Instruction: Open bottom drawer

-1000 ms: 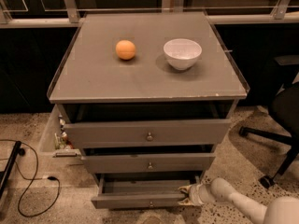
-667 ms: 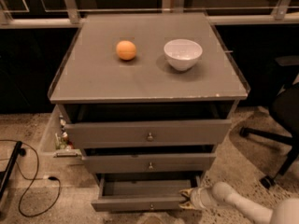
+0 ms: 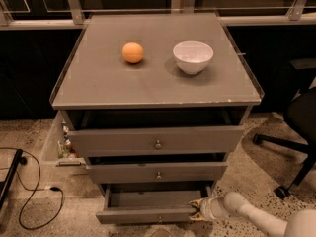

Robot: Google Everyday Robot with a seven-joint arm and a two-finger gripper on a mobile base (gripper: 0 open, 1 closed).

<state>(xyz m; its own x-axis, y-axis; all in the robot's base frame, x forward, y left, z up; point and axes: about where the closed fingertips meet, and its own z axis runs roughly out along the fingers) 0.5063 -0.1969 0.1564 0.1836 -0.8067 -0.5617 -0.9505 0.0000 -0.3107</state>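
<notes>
Motion over the last second is small but telling. The claw has slid a little lower and toward the camera, and the bottom drawer has come along with it. Its front now stands clear of the two fronts above. The claw sits against the right end of that front, at the corner where it meets the drawer's side. It is spread, not pinching the panel. My reading is that the pull is working and the task is well along: the drawer is out far enough to show its inside, though perhaps not at full travel.

To the claw's right the pale arm, smooth and tubular, runs off toward the lower right corner. Directly left of the claw lies the drawer's tray, a shallow plain grey box with flat matte walls. Just above the claw is the middle drawer, a flat grey slab with a small round metal knob, also standing slightly out. Higher again comes the top drawer, the broadest front, with a larger knob.

Far above the claw the table ends in a flat matte grey top with a thin front edge. On it, up and left of the claw, rests a round, dull-skinned orange. Nearly straight up from the claw stands a glossy white bowl, well apart from the fruit. Right of the claw are the speckled terrazzo floor and a black office chair on castors.
</notes>
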